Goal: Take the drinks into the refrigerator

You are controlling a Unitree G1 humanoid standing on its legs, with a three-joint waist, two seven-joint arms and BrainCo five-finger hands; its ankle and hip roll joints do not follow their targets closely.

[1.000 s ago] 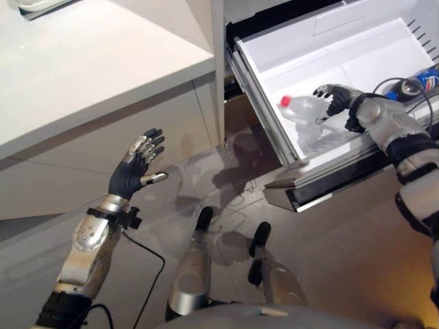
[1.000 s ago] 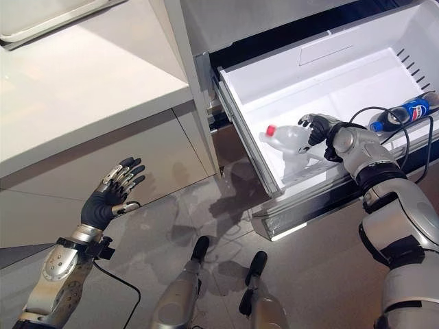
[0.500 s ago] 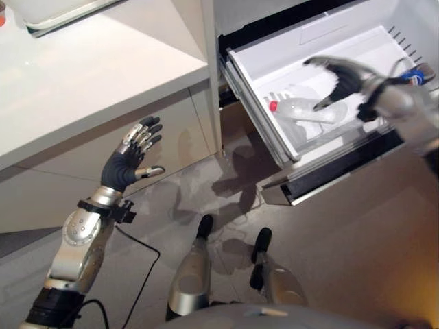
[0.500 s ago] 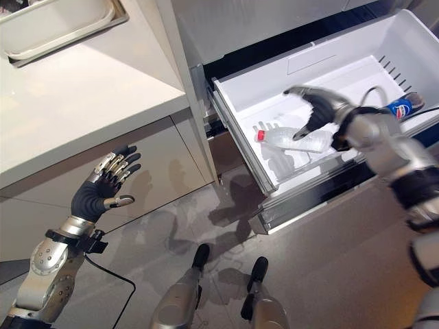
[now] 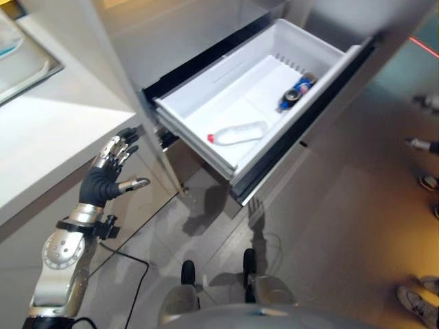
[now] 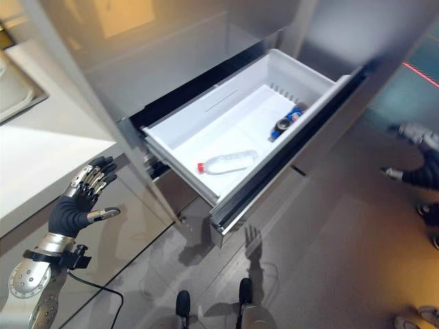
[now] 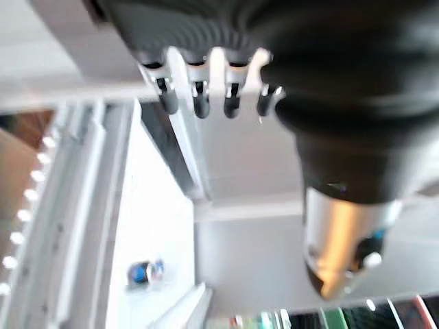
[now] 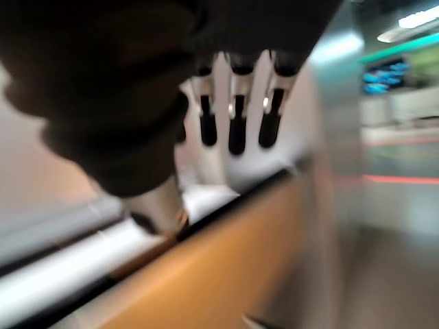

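Note:
The refrigerator's white drawer (image 5: 206,92) stands pulled out. Inside it a clear bottle with a red cap (image 5: 236,133) lies on its side near the front wall. A dark drink with a blue label (image 5: 295,90) lies further back, also seen as the blue drink (image 7: 144,272) in the left wrist view. My left hand (image 5: 101,182) is raised beside the counter front, open, holding nothing. My right hand (image 6: 424,171) hangs over the floor, well to the right of the drawer, open and holding nothing; its fingers (image 8: 236,123) are straight.
A white counter (image 5: 48,130) runs along the left with a tray (image 5: 20,65) on it. The drawer's dark front panel (image 5: 302,123) juts out over the grey floor. A person's shoes (image 5: 415,299) stand at the lower right.
My right hand has let go of the clear bottle and pulled out of the drawer, off to the right. The bottle now lies in the drawer. The camera has swung.

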